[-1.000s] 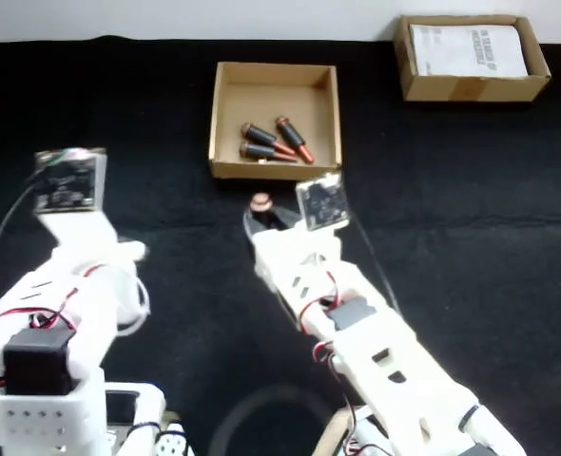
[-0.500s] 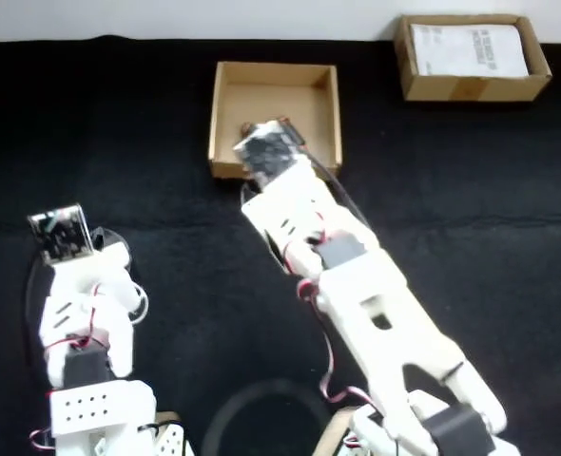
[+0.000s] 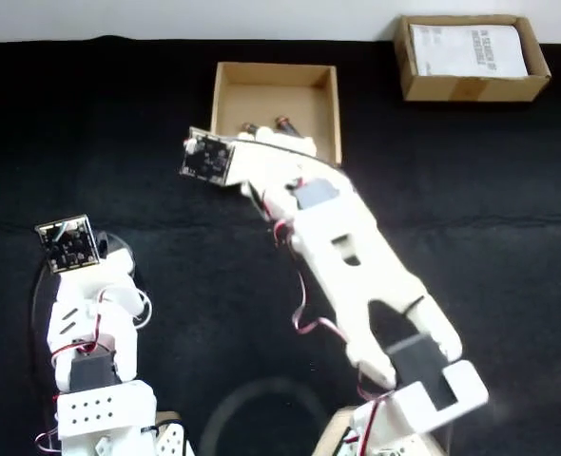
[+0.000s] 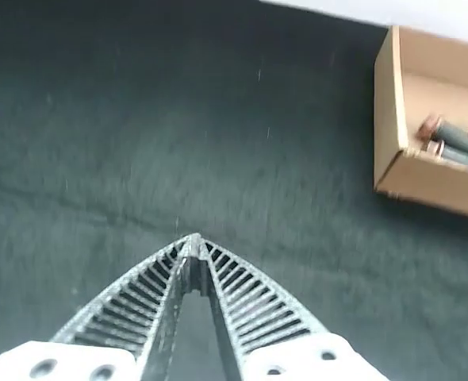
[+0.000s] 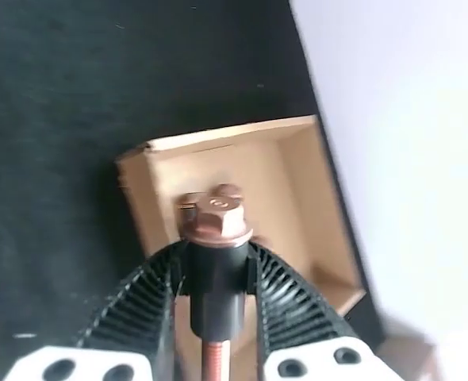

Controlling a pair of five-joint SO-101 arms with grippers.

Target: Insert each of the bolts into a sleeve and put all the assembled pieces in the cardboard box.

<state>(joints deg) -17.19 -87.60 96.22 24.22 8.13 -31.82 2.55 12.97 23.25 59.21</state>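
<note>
Fingers [image 5: 143, 305] of the right gripper [image 5: 214, 252] are clamped on a black sleeve [image 5: 214, 284], one ribbed pad on each side. The bolt [image 5: 214, 225] sits in the sleeve: its copper hex head stands out at the far end, and its threaded shank pokes from the end nearer the wrist. Just beyond the head lies the open box [image 5: 143, 206], and more copper heads of finished pieces [image 5: 230, 192] peek out behind the held one.

The left gripper [image 4: 193, 244] is pinched closed on nothing, its tips meeting above the black cloth [image 4: 139, 135]. Well away from it stands the box [image 4: 389, 119], with pieces [image 4: 454, 144] lying against its near wall.

From above, the left arm [image 3: 90, 323] is folded back at the near edge of the table, well apart from everything else. The right arm [image 3: 342, 242] stretches out from the near side, and its end lies across the near wall of the box [image 3: 225, 95]. Two dark ends of pieces [image 3: 282, 123] show inside, just past the arm. Farther off, at the table's far edge, a second box [image 3: 423, 87] holds a printed sheet [image 3: 469, 49].
</note>
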